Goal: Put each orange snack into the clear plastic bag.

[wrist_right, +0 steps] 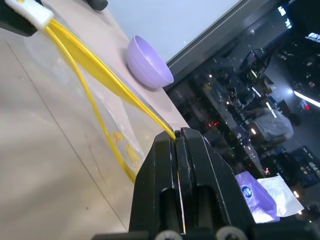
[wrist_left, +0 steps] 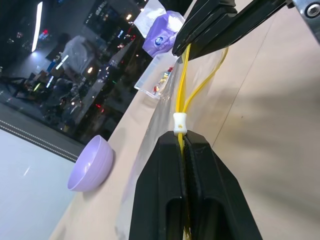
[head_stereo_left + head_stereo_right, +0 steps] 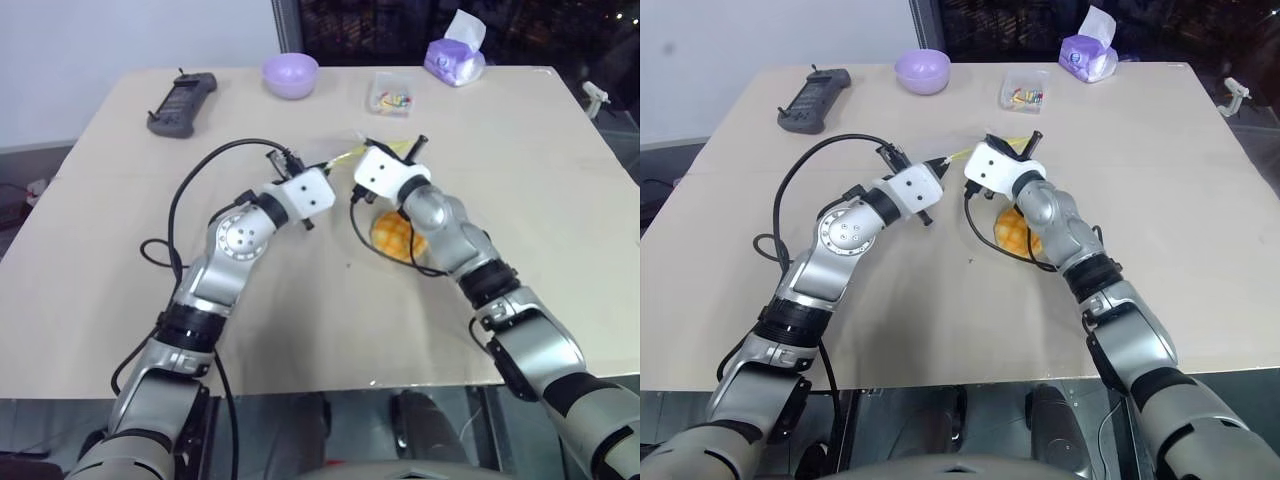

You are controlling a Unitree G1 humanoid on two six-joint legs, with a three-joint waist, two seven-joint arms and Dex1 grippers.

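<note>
Landmark: orange snack (image 3: pixel 392 235), a round orange-yellow ball with a grid pattern, lying on the beige table (image 3: pixel 100 250) near its middle, partly hidden under the right forearm
Left arm: rises from the near edge of the table, bends at the elbow and reaches level toward the far side of the snack, wrist angled toward the right arm
Left gripper (image 2: pixel 183 145): fingers pressed together, pinching the yellow seal strip (image 2: pixel 181 90) of the clear plastic bag (image 2: pixel 145 165) just below its small white slider (image 2: pixel 179 122)
Right arm: crosses over the snack from the near right, forearm passing directly above it, wrist tipped slightly upward and turned toward the left arm
Right gripper (image 1: pixel 176 137): fingers clamped tight on the other end of the same yellow strip
Bag: lifted off the table just beyond the snack, strung between the two grippers; the two sides of the strip part slightly between the grips; its transparent film hangs down toward the tabletop
Snack and bag: snack lies outside the bag, on the table on the near side of it
Beyond the snack: purple bowl (image 3: pixel 290 75), small clear box of colourful bits (image 3: pixel 392 95), purple tissue pack (image 3: pixel 455 55) and black handheld device (image 3: pixel 182 103), all along the far edge, well apart from it
</note>
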